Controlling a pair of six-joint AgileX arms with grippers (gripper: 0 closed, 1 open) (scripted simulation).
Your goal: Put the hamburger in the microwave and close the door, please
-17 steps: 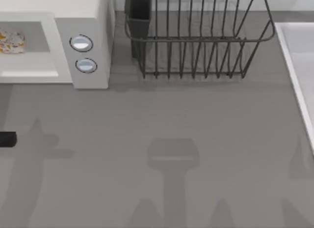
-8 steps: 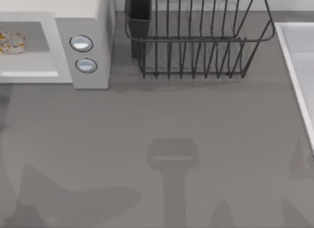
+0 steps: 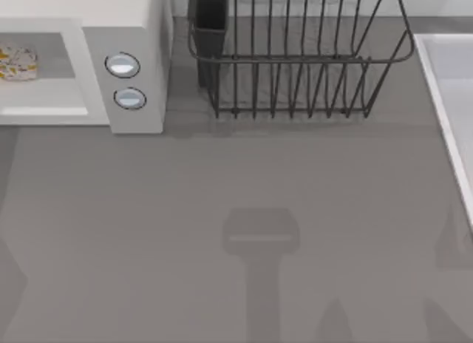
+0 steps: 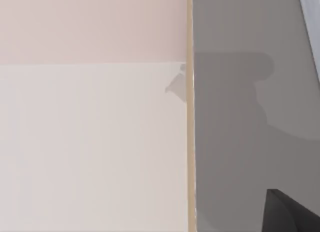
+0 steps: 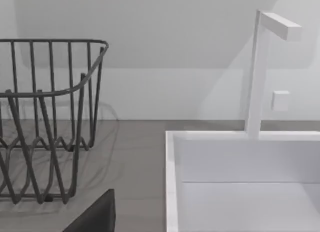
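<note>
The white microwave [image 3: 133,25] stands at the table's far left. Its grey cavity is open to view, and its two round knobs [image 3: 122,65] face the camera. Inside the cavity, at the top view's left edge, lies the hamburger [image 3: 15,63] in its white, orange-printed wrapper. The door is out of view past the left edge. A dark part of my left gripper [image 4: 290,214] shows in the left wrist view, over grey table beside a pale surface. A dark part of my right gripper [image 5: 95,217] shows in the right wrist view, near the rack and sink.
A dark wire dish rack [image 3: 295,62] with a dark cup [image 3: 211,18] stands at the back middle. A white sink [image 3: 451,99] with a faucet [image 5: 260,72] fills the right side. Arm shadows lie on the grey table [image 3: 222,180].
The dark tip of my left gripper, at the top view's left edge a second ago, has left that view. Its shadow slid toward the near left corner. The hamburger has not moved.
</note>
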